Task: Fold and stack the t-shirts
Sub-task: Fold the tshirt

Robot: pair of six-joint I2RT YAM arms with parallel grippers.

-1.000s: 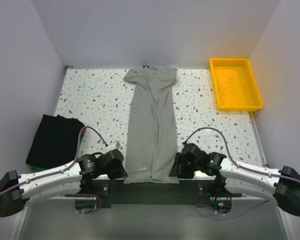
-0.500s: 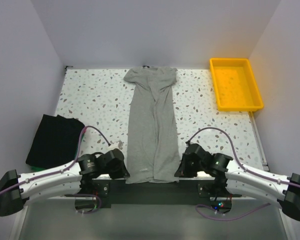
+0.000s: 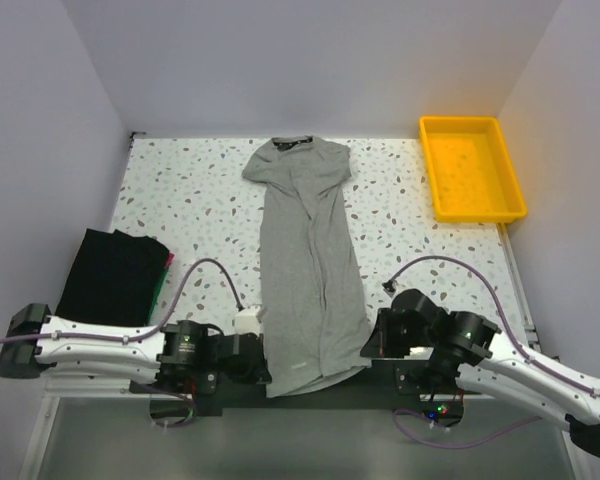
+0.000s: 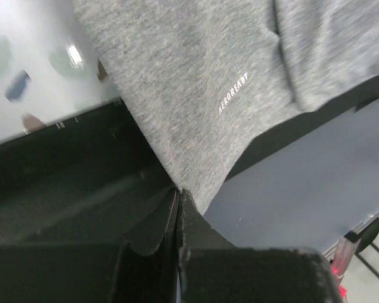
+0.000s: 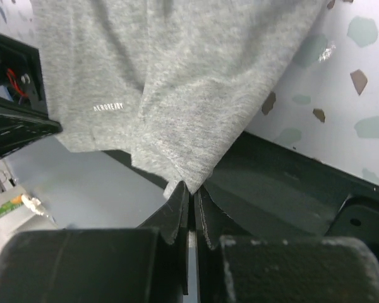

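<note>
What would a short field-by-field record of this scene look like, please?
grey shirt: lies lengthwise mid-table, sleeves folded in, collar far, hem over the near edge
left fingers: shut on the grey shirt's left hem corner
right fingers: shut on its right hem corner
black shirt: folded, at the table's left edge
tray: yellow, far right corner
</note>
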